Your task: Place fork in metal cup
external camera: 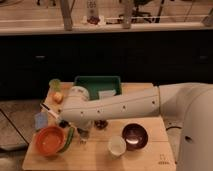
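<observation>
My arm reaches from the right across the wooden table (150,157). My gripper (82,134) hangs below the white wrist, just right of the orange bowl (49,140) and well above the tabletop. A small dark, round thing, which may be the metal cup (101,124), peeks out under the forearm, mostly hidden. A thin utensil with a light handle, which may be the fork (49,111), lies at the table's left edge, left of the gripper and apart from it.
A green bin (97,84) stands at the back, with a pale green cup (55,84) and an orange fruit (58,96) to its left. A blue item (41,119) lies at the left. A white cup (117,146) and a dark bowl (135,136) are at the front right.
</observation>
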### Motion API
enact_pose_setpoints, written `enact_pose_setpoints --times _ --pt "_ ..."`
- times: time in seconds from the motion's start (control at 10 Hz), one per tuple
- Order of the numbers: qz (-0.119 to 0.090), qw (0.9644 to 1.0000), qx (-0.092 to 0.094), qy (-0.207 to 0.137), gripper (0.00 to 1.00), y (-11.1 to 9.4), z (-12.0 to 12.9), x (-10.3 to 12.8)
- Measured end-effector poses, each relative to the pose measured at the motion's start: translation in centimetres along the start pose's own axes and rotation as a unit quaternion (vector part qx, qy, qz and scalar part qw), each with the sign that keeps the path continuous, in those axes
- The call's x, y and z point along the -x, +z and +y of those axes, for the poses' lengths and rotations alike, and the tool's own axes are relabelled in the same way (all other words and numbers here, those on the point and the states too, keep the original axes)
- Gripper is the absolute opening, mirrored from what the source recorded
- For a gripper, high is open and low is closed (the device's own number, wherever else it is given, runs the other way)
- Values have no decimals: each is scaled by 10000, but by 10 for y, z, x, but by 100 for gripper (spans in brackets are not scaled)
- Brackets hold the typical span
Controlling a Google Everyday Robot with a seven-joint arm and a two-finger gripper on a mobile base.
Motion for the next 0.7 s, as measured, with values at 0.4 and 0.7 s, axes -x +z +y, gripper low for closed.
enact_pose_setpoints --times 0.4,0.7 --pt "-234 9992 122 -288 0 0 -16 -1" --pt "-386 9981 261 -402 0 1 -24 -5"
